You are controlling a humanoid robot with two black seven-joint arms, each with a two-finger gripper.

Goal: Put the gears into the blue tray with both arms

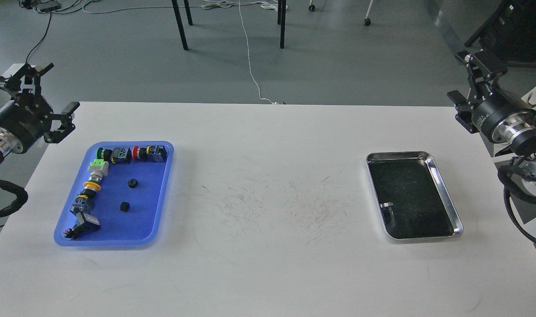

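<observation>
The blue tray [141,220] lies on the left side of the white table. Two small black gears rest on its bare floor, one [132,183] near the middle and one [124,206] a little closer to me. My left gripper [58,87] hovers beyond the table's far-left corner, up and left of the tray, with its fingers spread open and nothing between them. At the far right my right gripper [456,75] is raised off the table's right edge, open and empty, up and right of the silver tray.
Several colourful push-button parts [118,155] line the blue tray's far and left sides. A shiny silver tray [446,196] with a dark inside sits at the right. The table's middle [272,202] carries only scuff marks. Chair legs and cables lie on the floor beyond.
</observation>
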